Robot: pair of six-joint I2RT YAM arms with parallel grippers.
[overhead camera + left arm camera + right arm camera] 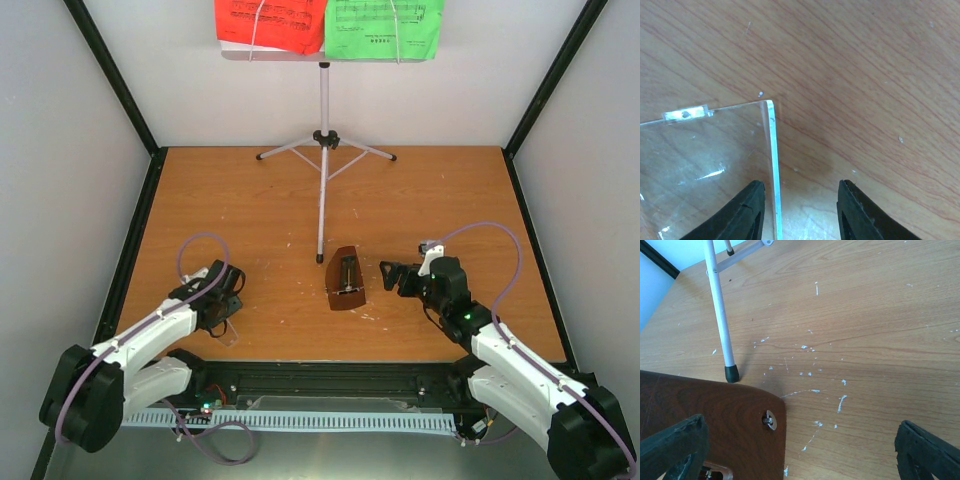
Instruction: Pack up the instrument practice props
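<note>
Cover (705, 150) edge within spread left end effector (800, 186), brown metronome (705, 407) beyond spread right end effector (800, 437)

Print on the red sheet (270, 22) and green sheet (385, 28) is illegible

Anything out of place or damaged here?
The clear cover lies on the table at the left tool, apart from the uncovered metronome. White flecks mark the wood beside it.
</note>
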